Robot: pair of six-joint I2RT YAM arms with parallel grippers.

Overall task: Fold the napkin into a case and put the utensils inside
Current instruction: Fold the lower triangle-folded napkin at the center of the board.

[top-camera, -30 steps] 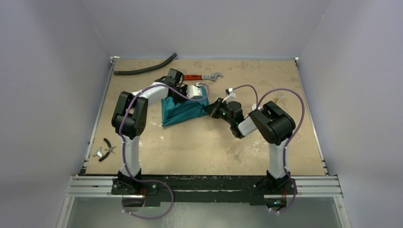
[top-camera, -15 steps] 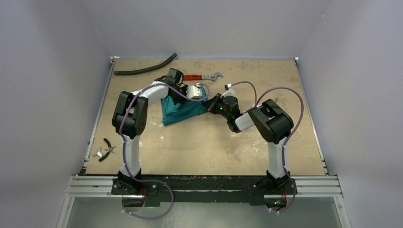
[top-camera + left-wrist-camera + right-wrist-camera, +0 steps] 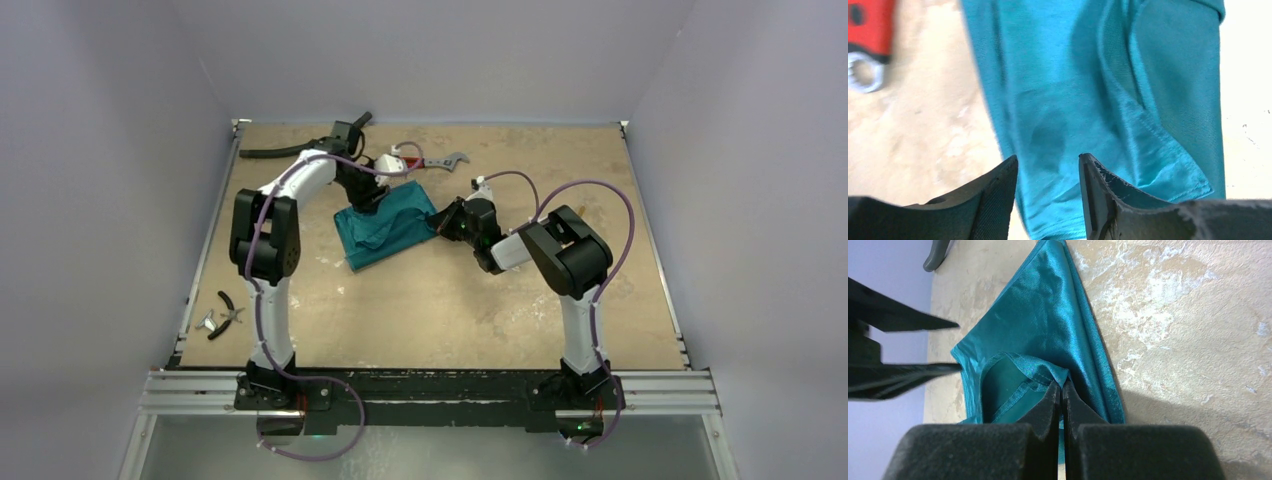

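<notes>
I see the napkin (image 3: pixel 385 225) lying folded and rumpled on the surface (image 3: pixel 450 310), toward 11 o'clock from its middle. My right jaws are pressed together on the hemmed fold at the napkin's 3 o'clock corner. My left jaws stand spread above its 12 o'clock edge, with nothing between them. The red-handled wrench (image 3: pixel 442 161) lies just beyond, at 12 o'clock.

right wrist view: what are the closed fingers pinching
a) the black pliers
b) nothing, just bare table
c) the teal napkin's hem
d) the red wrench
c: the right gripper is shut with the folded hem of the napkin caught at its fingertips. The wrench and pliers lie well away from it.
</notes>
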